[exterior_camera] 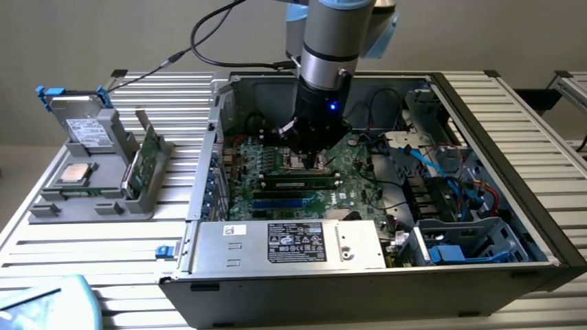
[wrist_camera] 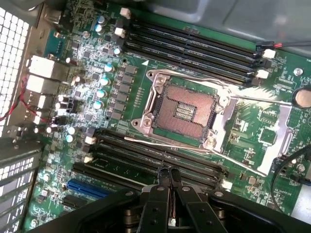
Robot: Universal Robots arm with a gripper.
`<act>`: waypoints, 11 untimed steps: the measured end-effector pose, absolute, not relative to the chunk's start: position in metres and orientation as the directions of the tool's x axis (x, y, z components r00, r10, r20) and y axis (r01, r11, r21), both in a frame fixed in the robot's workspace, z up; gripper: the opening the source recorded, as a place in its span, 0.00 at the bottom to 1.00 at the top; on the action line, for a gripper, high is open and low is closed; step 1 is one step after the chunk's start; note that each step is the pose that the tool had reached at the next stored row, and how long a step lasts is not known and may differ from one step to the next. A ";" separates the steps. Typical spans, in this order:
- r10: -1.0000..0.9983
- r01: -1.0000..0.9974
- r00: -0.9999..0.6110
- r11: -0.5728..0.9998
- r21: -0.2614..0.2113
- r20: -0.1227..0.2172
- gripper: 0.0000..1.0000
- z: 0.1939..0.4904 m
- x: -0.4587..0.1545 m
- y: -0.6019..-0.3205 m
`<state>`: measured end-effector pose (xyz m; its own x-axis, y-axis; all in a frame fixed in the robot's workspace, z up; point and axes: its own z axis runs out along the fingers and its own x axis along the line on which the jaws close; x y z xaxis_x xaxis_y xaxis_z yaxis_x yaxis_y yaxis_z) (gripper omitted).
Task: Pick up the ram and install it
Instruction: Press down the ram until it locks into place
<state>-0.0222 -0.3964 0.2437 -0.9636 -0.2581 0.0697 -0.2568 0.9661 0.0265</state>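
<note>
The gripper [wrist_camera: 169, 175], fingers pressed together and holding nothing, hangs over the motherboard [wrist_camera: 252, 121] inside the computer case [exterior_camera: 513, 130]. Just beneath its tip lies the ram [exterior_camera: 298, 183] (seated in a slot).

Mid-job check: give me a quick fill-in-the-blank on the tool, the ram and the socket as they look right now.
1. The tool has its fingers ____ together.
2. In the exterior view, the ram lies in a motherboard ____, just below the tool.
3. The CPU socket is ____, with no chip in it.
4. The power supply sits at the case's ____ edge in the exterior view.

Missing words: shut; slot; empty; near
</note>
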 end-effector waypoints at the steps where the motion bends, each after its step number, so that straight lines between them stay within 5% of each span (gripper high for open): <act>1: -0.244 -0.243 -0.967 0.970 0.026 0.070 0.11 0.244 -0.022 -0.396; 11: -0.108 -0.106 -0.992 0.994 0.026 0.069 0.11 0.244 -0.022 -0.396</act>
